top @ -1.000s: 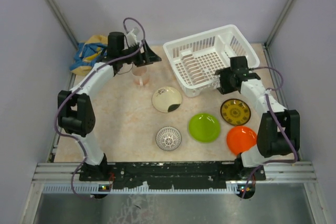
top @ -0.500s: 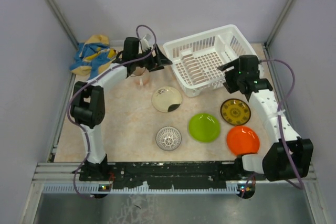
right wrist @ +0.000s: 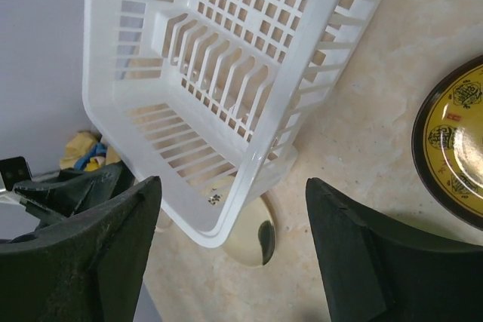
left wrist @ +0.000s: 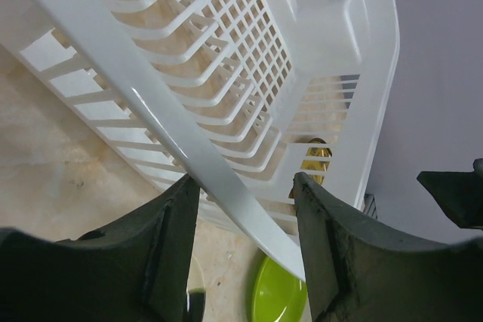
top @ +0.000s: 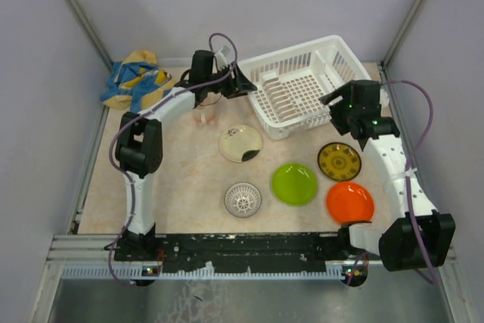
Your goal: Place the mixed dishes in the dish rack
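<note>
The white dish rack (top: 302, 85) stands empty at the back right. My left gripper (top: 243, 85) is open at its left wall, and in the left wrist view (left wrist: 245, 186) the rack's rim (left wrist: 226, 73) runs between the jaws. My right gripper (top: 338, 107) is open beside the rack's near right corner (right wrist: 226, 58), its jaws wide apart (right wrist: 232, 186). The pink cup (top: 203, 116) stands under the left arm. The cream plate (top: 240, 143), white patterned bowl (top: 243, 199), lime-green plate (top: 294, 184), brown-yellow plate (top: 339, 160) and orange plate (top: 349, 201) lie on the table.
A blue and yellow cloth (top: 136, 79) lies at the back left corner. Grey walls close in the table on three sides. The lime-green plate (left wrist: 283, 295) and the brown-yellow plate (right wrist: 456, 141) also show in the wrist views.
My left gripper has moved right, from above the pink cup to the rack's left wall. My right arm has swung outward, its gripper staying by the rack's right corner.
</note>
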